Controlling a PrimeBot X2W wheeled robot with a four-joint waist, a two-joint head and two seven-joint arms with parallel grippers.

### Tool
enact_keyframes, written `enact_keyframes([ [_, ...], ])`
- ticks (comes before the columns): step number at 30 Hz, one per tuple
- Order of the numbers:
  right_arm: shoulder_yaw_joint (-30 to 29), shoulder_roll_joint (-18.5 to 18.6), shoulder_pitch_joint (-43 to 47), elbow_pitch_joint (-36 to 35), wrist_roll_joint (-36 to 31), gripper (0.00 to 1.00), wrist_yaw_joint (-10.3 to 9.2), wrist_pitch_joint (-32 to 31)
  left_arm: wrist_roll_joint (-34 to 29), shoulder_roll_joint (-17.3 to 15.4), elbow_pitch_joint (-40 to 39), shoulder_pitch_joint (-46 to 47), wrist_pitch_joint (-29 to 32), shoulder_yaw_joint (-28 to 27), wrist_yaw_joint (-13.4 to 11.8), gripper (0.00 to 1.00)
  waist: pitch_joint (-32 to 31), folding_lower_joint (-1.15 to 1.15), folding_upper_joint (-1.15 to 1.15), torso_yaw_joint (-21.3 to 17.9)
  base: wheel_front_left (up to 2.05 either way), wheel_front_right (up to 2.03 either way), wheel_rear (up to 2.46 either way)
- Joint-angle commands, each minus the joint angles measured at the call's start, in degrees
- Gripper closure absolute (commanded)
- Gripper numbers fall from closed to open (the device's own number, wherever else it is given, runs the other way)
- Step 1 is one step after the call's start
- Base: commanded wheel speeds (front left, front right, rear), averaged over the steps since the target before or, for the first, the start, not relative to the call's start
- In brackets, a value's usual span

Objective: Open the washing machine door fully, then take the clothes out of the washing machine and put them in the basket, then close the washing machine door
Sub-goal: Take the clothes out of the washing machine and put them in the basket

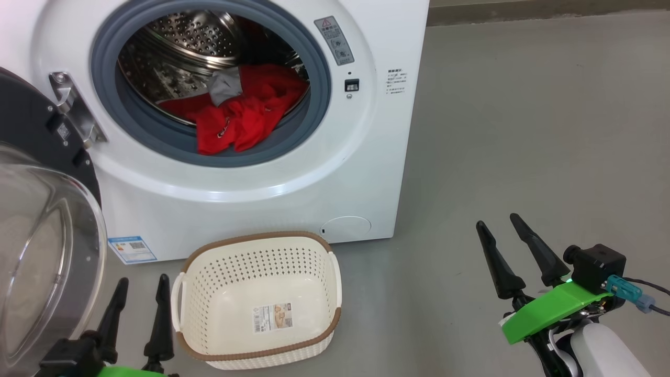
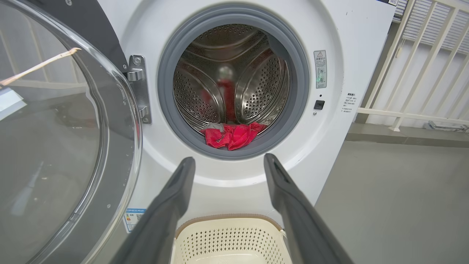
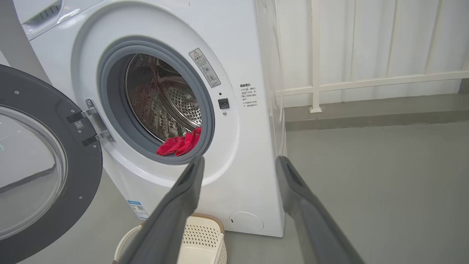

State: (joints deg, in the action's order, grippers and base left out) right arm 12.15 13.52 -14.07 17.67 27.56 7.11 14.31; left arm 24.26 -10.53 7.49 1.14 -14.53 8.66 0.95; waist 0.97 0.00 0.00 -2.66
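Note:
The white washing machine [image 1: 272,199] stands with its black door [image 1: 31,125] swung wide to the left, its clear glass bowl [image 1: 47,246] bulging toward me. Red clothes [image 1: 246,112] with a grey piece [image 1: 226,85] lie at the drum's front lip, also seen as red clothes [image 2: 231,135] and red clothes [image 3: 179,145]. The cream basket [image 1: 314,309] sits on the floor below the opening, with nothing in it but a label sticker. My left gripper [image 1: 141,285] is open beside the basket's left handle. My right gripper [image 1: 500,219] is open over bare floor at the right.
Grey floor [image 1: 523,131] stretches to the right of the machine. A white railing [image 3: 366,84] and wall stand behind it. The open door's glass bowl [image 2: 51,146] hangs close to my left arm. A blue label [image 1: 132,249] marks the machine's lower left front.

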Motion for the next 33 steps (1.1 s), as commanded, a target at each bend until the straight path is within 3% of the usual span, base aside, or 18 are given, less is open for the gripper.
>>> enact_keyframes([
  [1,1.07,0.39,-0.25,-1.42,-0.24,0.0,0.37,0.69,-0.58,-0.69,-1.18,0.52,-0.47,-2.46,0.56,0.0,0.01,0.0,0.0,0.03,0.0,0.0,0.0],
  [23,1.02,0.63,-0.29,-1.82,0.0,0.0,0.37,0.69,-1.83,0.29,-1.28,0.76,-0.47,-3.94,1.93,0.0,1.09,0.0,0.0,0.24,0.01,-0.01,0.0],
  [33,0.81,0.57,-0.45,-2.0,-0.08,0.0,0.37,0.69,-2.15,0.78,-1.07,1.32,-0.47,-4.02,2.41,0.0,1.62,0.0,0.0,0.61,0.88,-0.88,0.0],
])
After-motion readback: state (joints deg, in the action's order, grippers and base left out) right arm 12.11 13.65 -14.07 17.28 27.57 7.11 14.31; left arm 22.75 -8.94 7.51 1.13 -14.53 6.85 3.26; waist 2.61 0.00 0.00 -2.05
